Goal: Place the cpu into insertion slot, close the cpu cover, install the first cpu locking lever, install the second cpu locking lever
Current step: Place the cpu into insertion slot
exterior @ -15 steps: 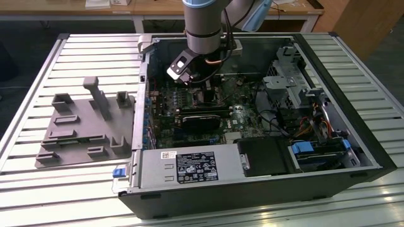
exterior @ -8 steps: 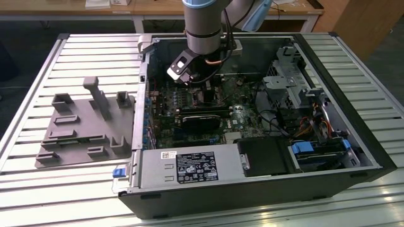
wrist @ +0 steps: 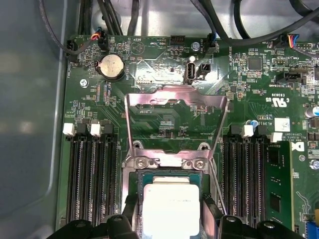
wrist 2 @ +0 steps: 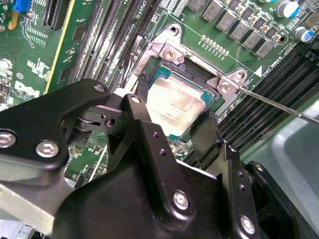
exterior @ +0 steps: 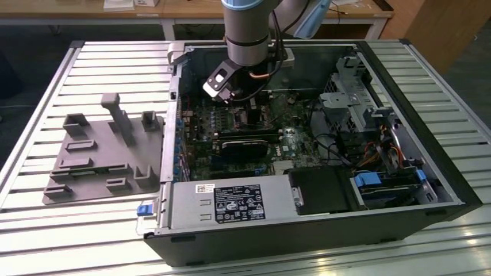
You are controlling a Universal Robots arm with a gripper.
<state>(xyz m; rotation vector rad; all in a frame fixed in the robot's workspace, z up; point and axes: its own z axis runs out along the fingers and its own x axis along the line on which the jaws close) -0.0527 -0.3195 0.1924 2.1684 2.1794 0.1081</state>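
Metal slats make up the tabletop (exterior: 92, 63), with wooden desks (exterior: 192, 10) beyond it in the room. On it lies an open computer case (exterior: 253, 244), just beside a grey moulded fixture (exterior: 84, 167). Inside, the green motherboard (wrist: 249, 104) carries the cpu cover (wrist: 174, 98), swung up and open, and the insertion slot (wrist 2: 192, 73). In the first wrist view the cpu (wrist: 171, 206) sits in or just over that slot. The gripper (wrist 2: 175, 107) is wide open and does not pinch the chip between its fingers. Likely trouble: a tilted or off-square chip could bend the socket contacts, and a sideways push from the arm might slide the case on the smooth slats.
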